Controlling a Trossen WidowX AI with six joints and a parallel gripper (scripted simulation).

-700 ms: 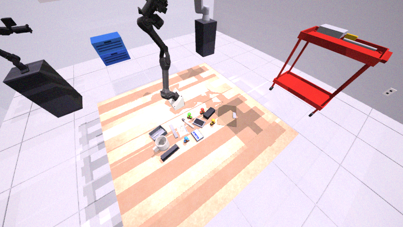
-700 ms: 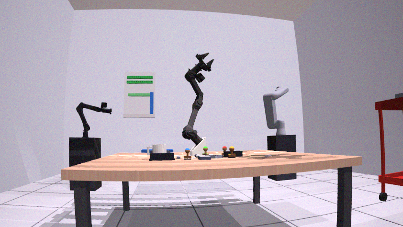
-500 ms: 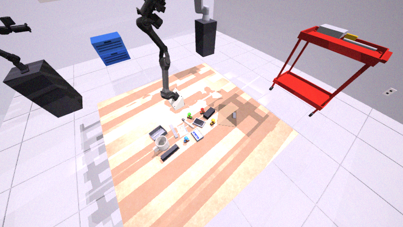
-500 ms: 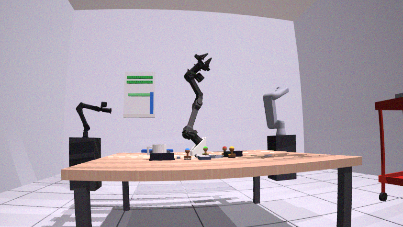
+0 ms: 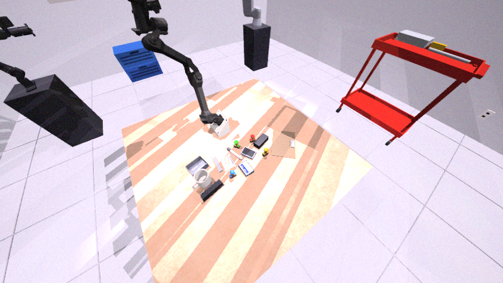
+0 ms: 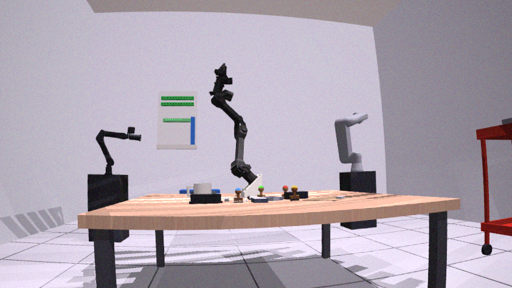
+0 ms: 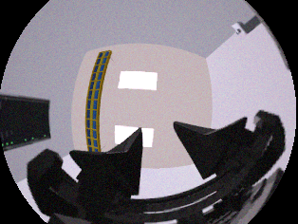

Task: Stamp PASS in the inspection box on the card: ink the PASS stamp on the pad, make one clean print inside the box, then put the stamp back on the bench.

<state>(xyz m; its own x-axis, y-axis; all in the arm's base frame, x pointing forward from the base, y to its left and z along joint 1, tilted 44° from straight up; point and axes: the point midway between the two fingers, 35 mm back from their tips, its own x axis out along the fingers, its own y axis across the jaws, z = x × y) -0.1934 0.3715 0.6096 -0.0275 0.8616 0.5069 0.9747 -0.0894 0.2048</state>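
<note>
My gripper (image 6: 222,66) (image 7: 158,127) is raised high above the table, fingers pointing up, part open and empty. Four small stamps stand upright on the table: green-topped (image 5: 236,142) (image 6: 261,189), red-topped (image 5: 252,137) (image 6: 285,188), yellow-topped (image 5: 265,151) (image 6: 294,192) and blue-topped (image 5: 232,173) (image 6: 238,194). Which one reads PASS cannot be told. A dark pad in a pale frame (image 5: 248,152) lies among them. A flat case with a blue and white face (image 5: 245,168) lies nearer the front. Pale card-like outlines beside it are washed out; the inspection box cannot be made out.
A mug (image 5: 202,179) (image 6: 202,188), grey tray (image 5: 196,165) and black bar (image 5: 211,190) stand at the left. A black box (image 5: 260,141) stands behind the yellow-topped stamp. A tan sheet (image 5: 281,150) with a small pale block (image 5: 292,143) lies right. A pale marker (image 5: 235,153) lies between.
</note>
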